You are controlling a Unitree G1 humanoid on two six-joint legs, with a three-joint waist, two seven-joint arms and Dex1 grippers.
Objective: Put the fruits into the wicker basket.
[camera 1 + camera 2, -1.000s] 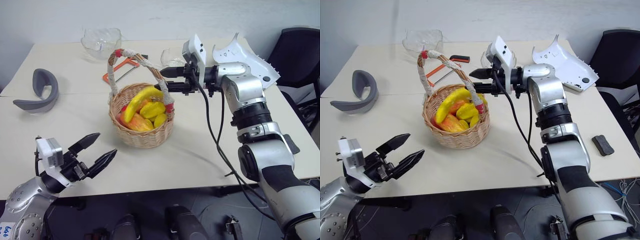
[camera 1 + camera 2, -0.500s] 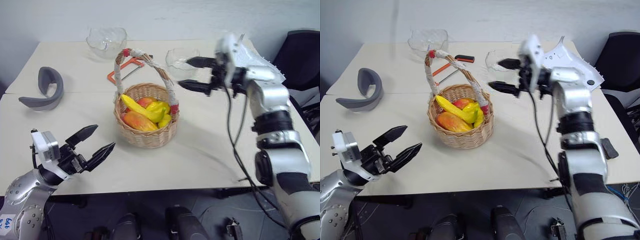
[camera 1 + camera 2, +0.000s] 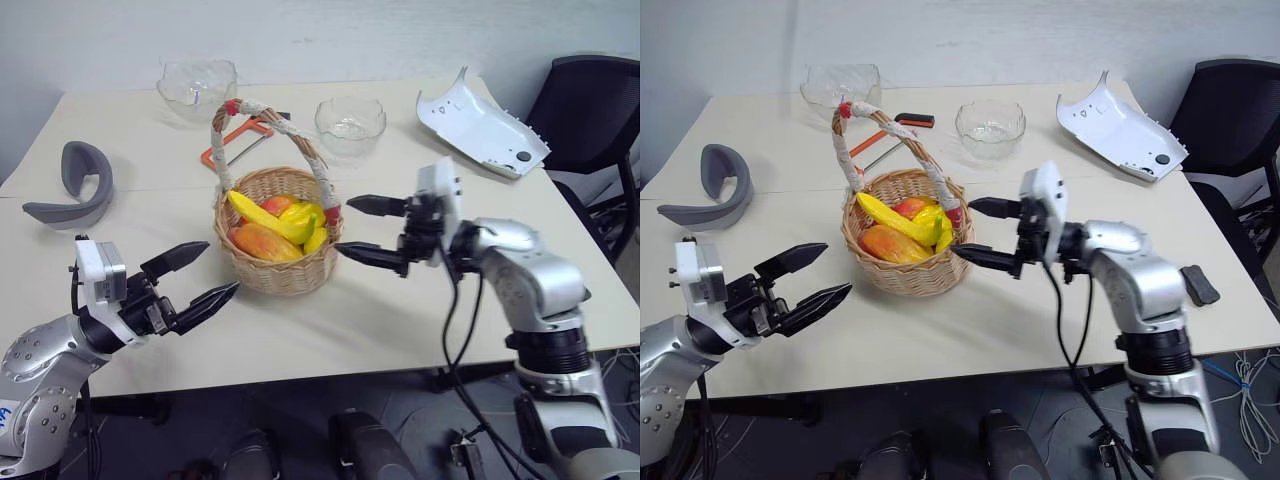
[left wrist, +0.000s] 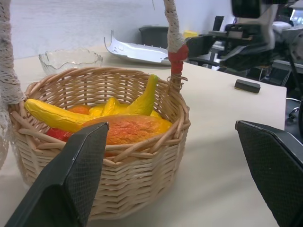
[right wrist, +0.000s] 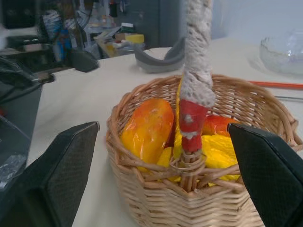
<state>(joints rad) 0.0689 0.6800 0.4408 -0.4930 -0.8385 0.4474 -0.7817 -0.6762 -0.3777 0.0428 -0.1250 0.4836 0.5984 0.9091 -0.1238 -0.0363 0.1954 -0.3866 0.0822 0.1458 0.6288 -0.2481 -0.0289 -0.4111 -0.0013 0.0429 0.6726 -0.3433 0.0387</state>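
Fruits (image 3: 270,228) fill the wicker basket (image 3: 275,270), flanked by open, empty left gripper (image 3: 200,280) and right gripper (image 3: 362,230).

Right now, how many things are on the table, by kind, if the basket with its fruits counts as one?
Glass bowls: 2
Wicker basket: 1
Grey curved pad: 1
White plastic cover: 1
Orange tool: 1
Black block: 1
Total: 7

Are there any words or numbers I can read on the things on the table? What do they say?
There is nothing to read: no words, labels or numbers show on the wicker basket, the fruits, the glass bowls, the grey curved piece or the white plastic cover.
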